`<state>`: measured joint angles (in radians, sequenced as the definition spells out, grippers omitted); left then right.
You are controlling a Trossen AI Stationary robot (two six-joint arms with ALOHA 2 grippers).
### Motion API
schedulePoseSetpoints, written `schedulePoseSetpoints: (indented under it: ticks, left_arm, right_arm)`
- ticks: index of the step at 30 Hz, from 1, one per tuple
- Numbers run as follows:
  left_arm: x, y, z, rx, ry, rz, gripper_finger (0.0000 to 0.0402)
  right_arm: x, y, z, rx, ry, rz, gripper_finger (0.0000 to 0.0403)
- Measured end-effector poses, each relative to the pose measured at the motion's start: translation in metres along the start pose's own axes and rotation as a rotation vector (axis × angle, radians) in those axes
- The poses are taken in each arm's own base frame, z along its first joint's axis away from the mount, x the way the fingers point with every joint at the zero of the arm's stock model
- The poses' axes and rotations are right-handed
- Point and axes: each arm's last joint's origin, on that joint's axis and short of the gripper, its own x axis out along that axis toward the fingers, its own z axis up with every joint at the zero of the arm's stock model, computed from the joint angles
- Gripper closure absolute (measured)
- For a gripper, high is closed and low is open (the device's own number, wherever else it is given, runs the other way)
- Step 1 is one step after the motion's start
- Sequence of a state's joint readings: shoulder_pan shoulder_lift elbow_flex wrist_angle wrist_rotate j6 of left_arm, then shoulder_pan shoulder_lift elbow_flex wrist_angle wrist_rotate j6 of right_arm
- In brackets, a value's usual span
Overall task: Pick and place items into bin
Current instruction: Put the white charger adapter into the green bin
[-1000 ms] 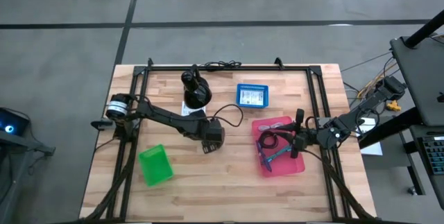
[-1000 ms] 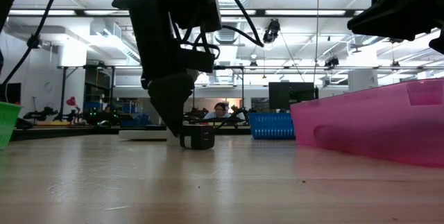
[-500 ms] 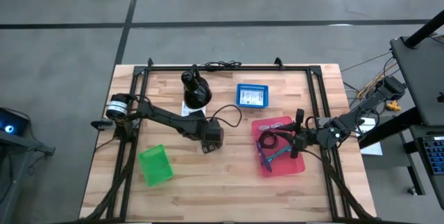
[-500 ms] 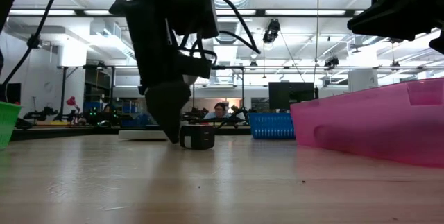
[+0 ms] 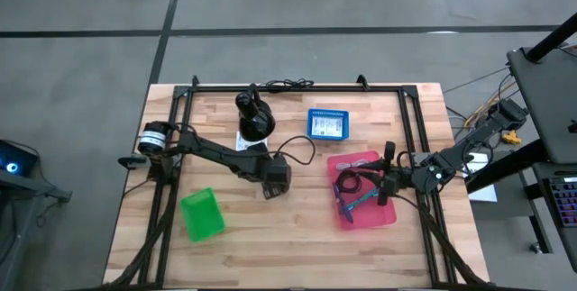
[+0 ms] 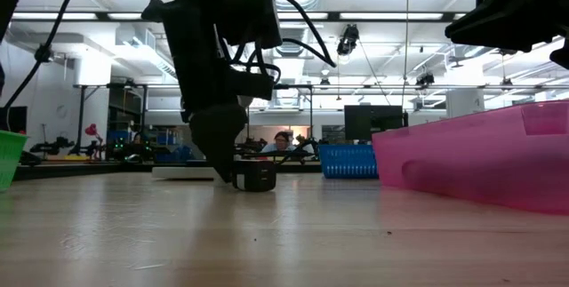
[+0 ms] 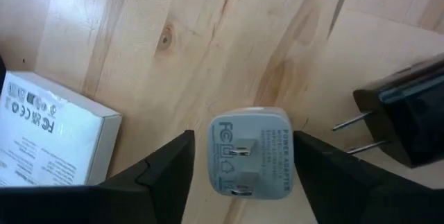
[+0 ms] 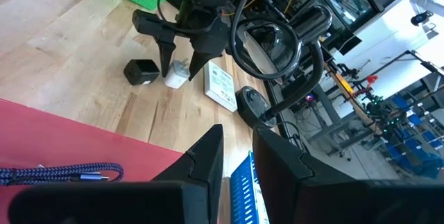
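Observation:
A white plug adapter (image 7: 251, 151) lies on the wood, prong face up. My left gripper (image 7: 243, 137) points down over it, open, with one finger on each side; I see no touch. A black plug adapter (image 7: 409, 116) lies next to it, and a white box (image 7: 48, 137) lies on the other side. My right gripper (image 8: 237, 148) hovers above the pink bin (image 5: 386, 214), narrowly open and holding nothing. That bin holds a blue braided cable (image 8: 62, 175) and slim teal and purple tools (image 5: 353, 201).
A green bin (image 5: 201, 213) sits near the table's left front, and a blue basket (image 5: 327, 124) sits toward the far edge. A large black rounded object (image 5: 255, 120) stands behind the left gripper. Bare wood lies along the near edge. People sit in the room beyond the table.
In the low view my left gripper has dipped slightly, staying just above the table beside the black adapter. Its fingers stay open. Nothing on the table has moved.

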<state>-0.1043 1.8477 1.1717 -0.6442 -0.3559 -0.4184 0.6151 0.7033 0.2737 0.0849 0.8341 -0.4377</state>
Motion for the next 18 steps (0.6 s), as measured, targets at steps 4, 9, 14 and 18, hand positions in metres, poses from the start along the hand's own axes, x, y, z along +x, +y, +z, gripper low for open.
schedulePoseSetpoints:
  ticks: [4, 9, 14, 18]
  left_arm:
    - [0.0, -0.0002, -0.0001, 0.032, 0.002, -0.005, 0.0218]
    - [-0.0004, -0.0004, 0.0006, 0.031, 0.0, -0.009, 0.0265]
    - [-0.0006, -0.0012, 0.0004, 0.031, 0.015, -0.042, 0.0268]
    - [-0.005, -0.0029, 0.0012, 0.039, 0.056, -0.094, 0.0268]
  right_arm:
    - [0.0, 0.0, 0.0, 0.0, 0.0, -0.001, 0.0335]
    - [0.0, 0.0, 0.0, 0.0, 0.0, 0.0, 0.0335]
    - [0.0, 0.0, 0.0, 0.0, 0.0, 0.0, 0.0335]
    - [0.0, 0.0, 0.0, 0.0, 0.0, 0.0, 0.0335]
